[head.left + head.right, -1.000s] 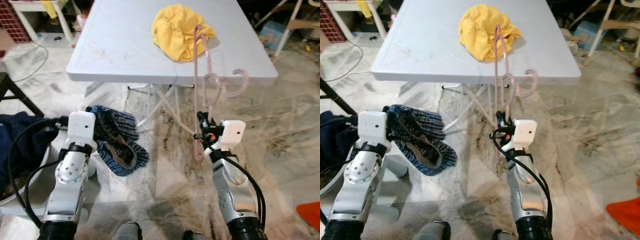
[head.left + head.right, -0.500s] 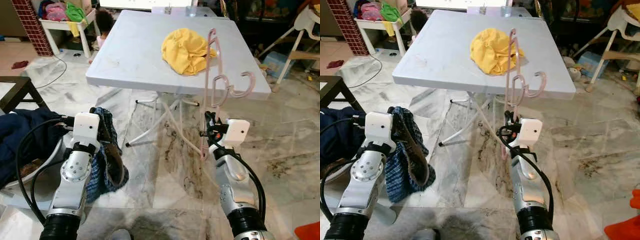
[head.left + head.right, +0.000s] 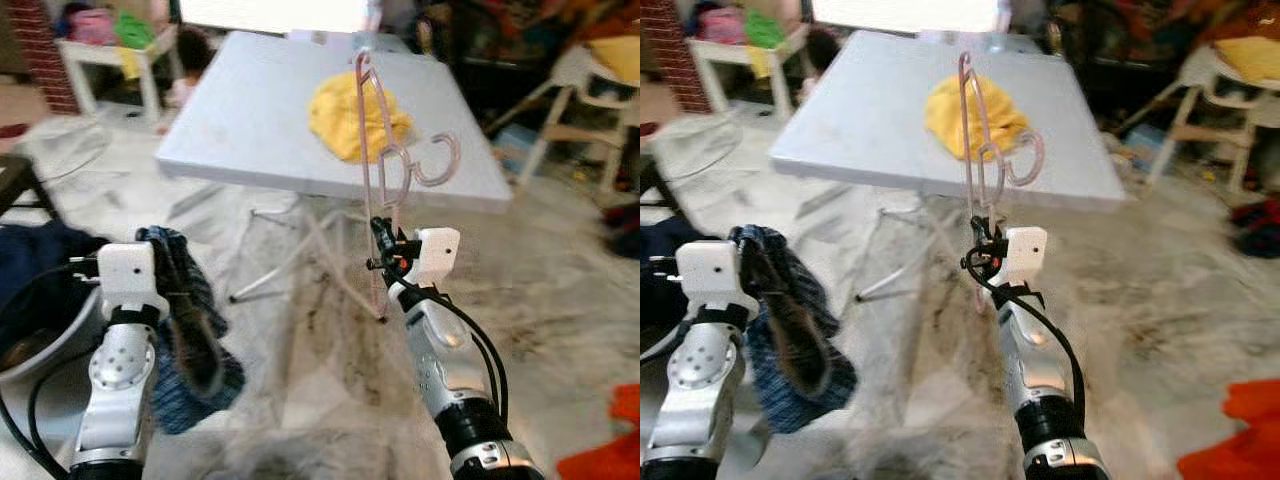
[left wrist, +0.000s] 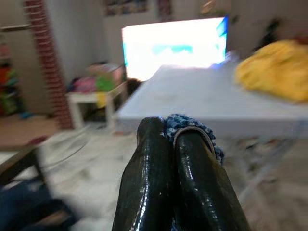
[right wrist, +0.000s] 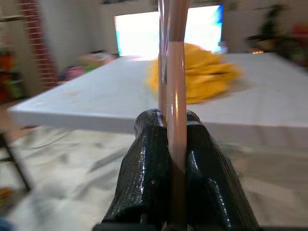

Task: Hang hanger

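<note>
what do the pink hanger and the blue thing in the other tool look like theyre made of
The pink hanger, clamped in the right tool, looks like smooth moulded plastic: thin, rigid bars with a slight sheen. The blue garment in the left tool looks like thick, chunky knit: soft, flecked blue and dark.

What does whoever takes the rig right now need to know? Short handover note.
Right gripper: shut on the pink hanger, held upright in front of the white table.
Left gripper: shut on a blue knitted cloth that hangs down from it.
A yellow cloth lies on the table.
Done: hanger picked up.
Left: hang it; no rail or hook can be made out yet.
</note>
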